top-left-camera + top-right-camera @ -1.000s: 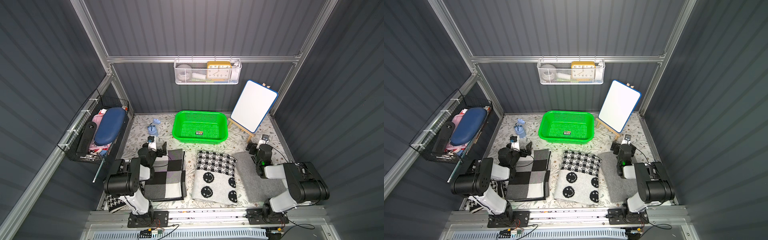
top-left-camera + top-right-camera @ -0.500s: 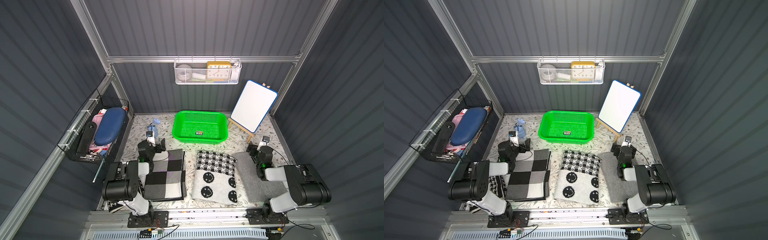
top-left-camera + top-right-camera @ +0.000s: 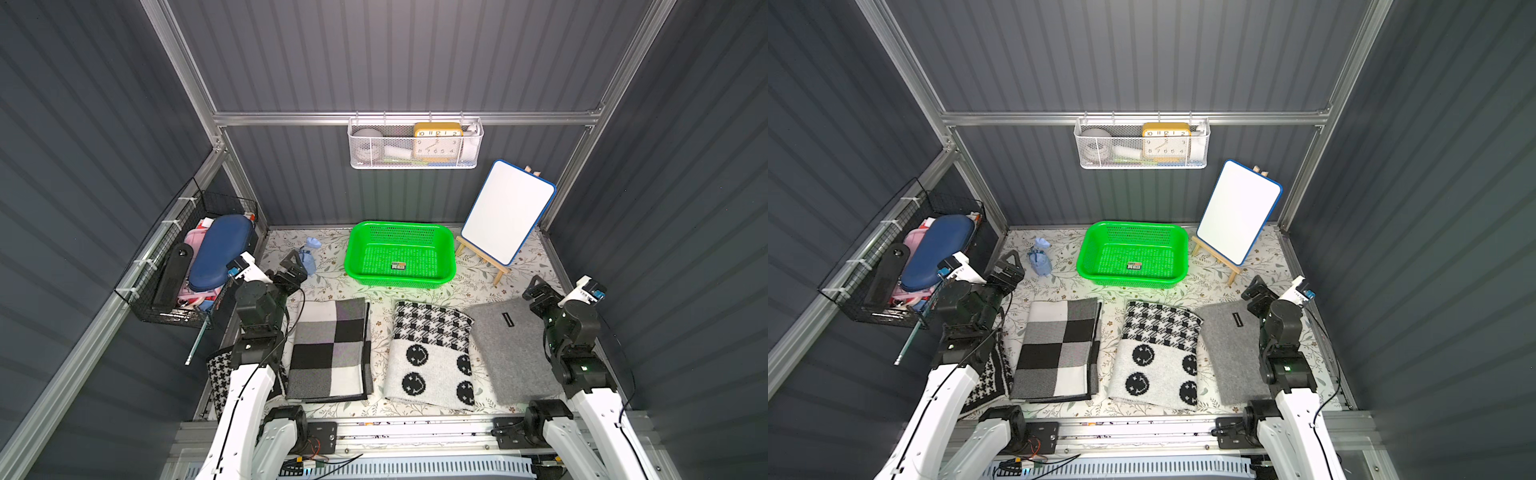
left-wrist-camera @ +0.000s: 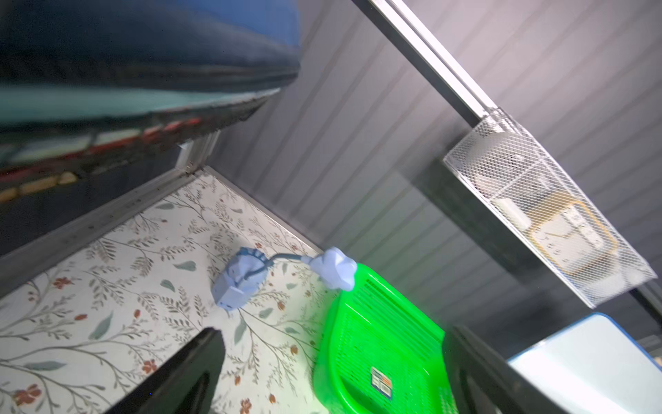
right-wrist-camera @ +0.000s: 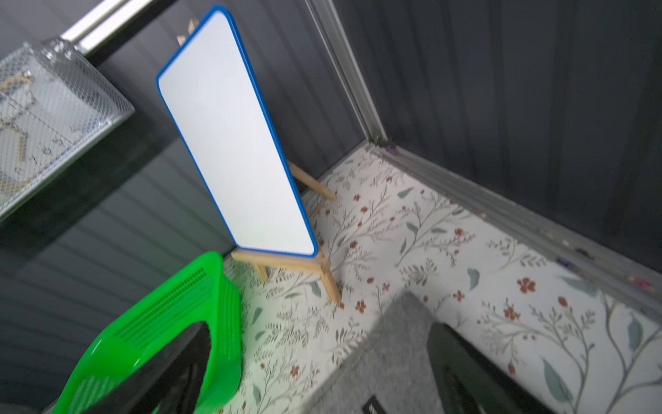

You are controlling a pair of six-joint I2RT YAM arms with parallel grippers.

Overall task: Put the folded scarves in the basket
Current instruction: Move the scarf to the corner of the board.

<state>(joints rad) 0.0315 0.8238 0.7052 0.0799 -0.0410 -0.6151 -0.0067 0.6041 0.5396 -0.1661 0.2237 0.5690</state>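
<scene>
left gripper [image 3: 293, 269], right gripper [image 3: 539, 291]: both gaping wide, holding nothing | checked scarf [image 3: 332, 349] lying lengthwise toward basket [image 3: 452, 253], nearest left | grey scarf [image 3: 511, 345] lying nearest right

You have the basket [image 3: 399, 225] at the back middle of the counter [image 3: 469, 282], with a small toy [image 3: 1040, 259] to its left and the whiteboard easel [image 3: 507, 212] to its right. In front of it, three scarves lie side by side: the left scarf [image 3: 330, 349] apart from the middle scarf [image 3: 430, 357], which touches the right scarf [image 3: 511, 349]. A wire basket [image 3: 166, 291] hangs on the left wall, and a mesh basket [image 3: 415, 145] hangs on the back wall above.
</scene>
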